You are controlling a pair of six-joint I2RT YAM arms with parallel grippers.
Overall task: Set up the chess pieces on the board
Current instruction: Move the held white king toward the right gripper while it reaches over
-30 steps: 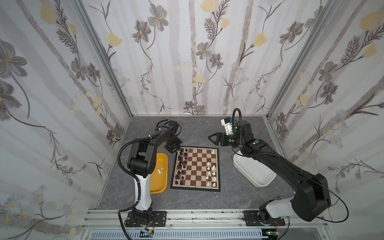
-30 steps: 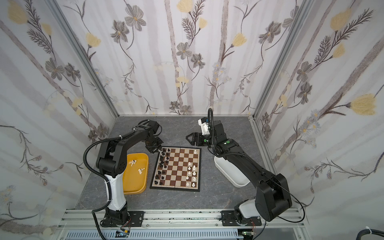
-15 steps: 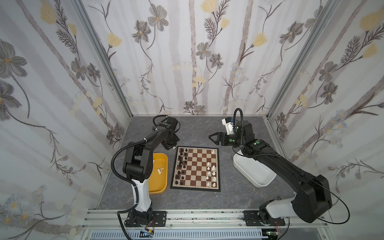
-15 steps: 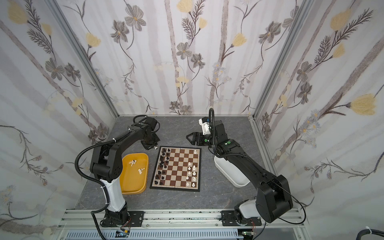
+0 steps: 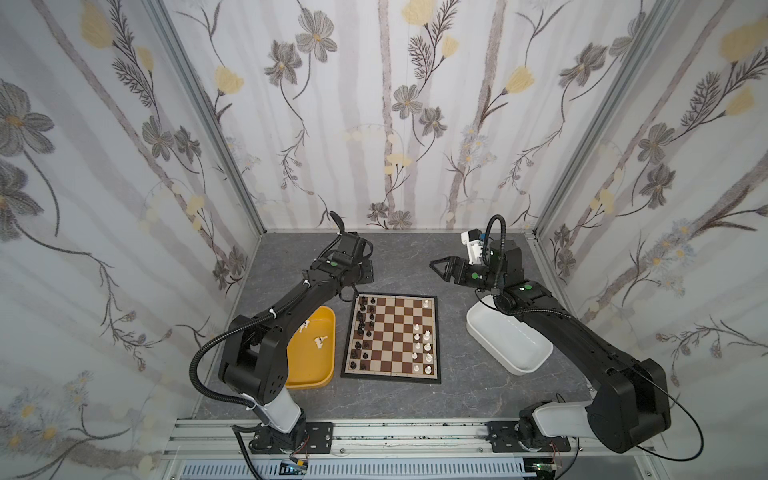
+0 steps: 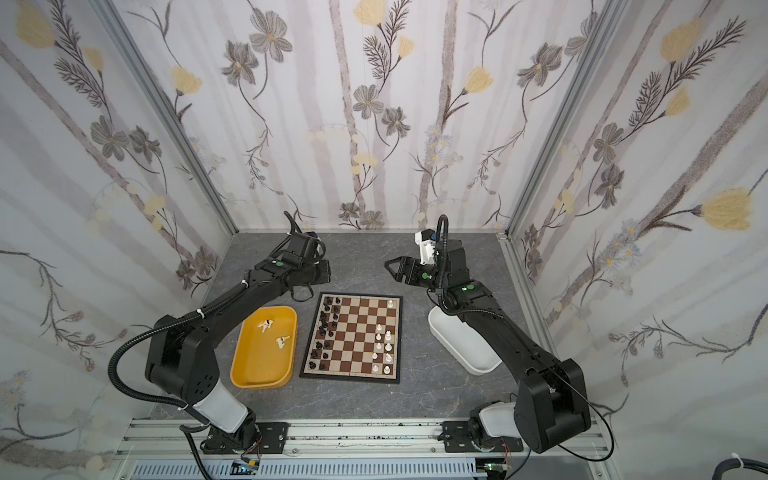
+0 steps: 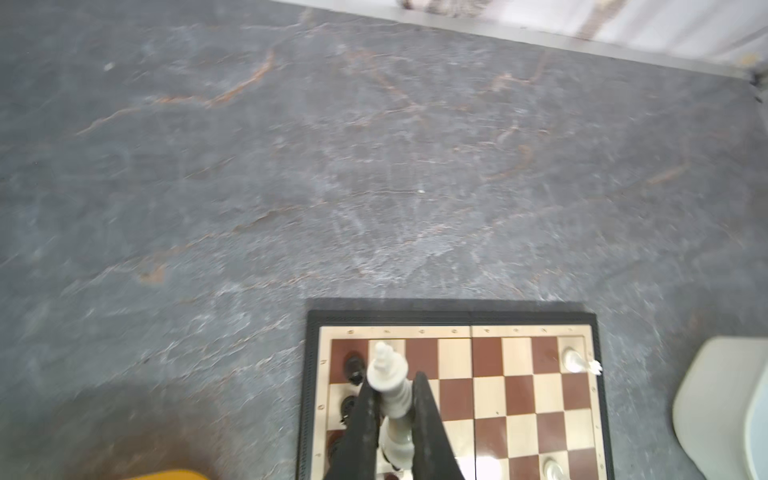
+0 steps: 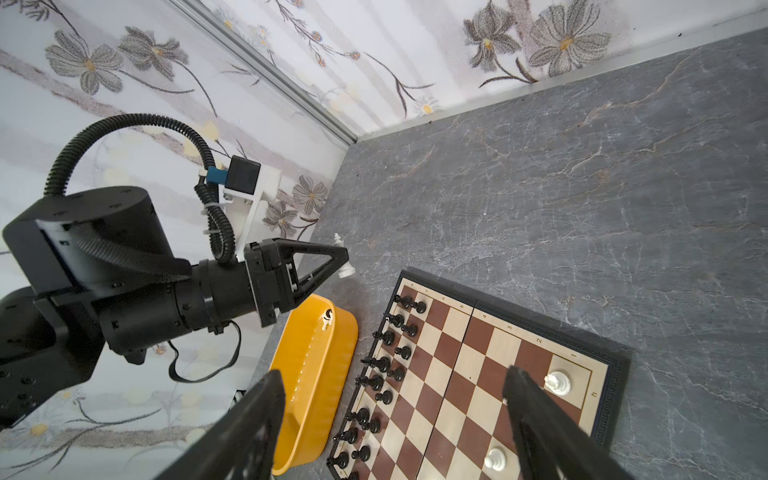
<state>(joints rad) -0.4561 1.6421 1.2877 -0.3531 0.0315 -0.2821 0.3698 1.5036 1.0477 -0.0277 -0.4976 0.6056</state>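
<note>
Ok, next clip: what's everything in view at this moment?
flat brown-and-cream chessboard: one, black rim, mid-table
glossy black plastic chess pieces: many, too small to count, board's two left columns in both top views
white plastic chess pieces: about nine, board's right columns
loose white pieces: a few, lying in yellow tub
yellow plastic tub: one, left of board
white plastic tub: one, right of board
tall white chess piece: one, pinched in left gripper
grey stone-look tabletop: one, under everything
left gripper: shut, near board's far left corner
right gripper: open, holding nothing
</note>
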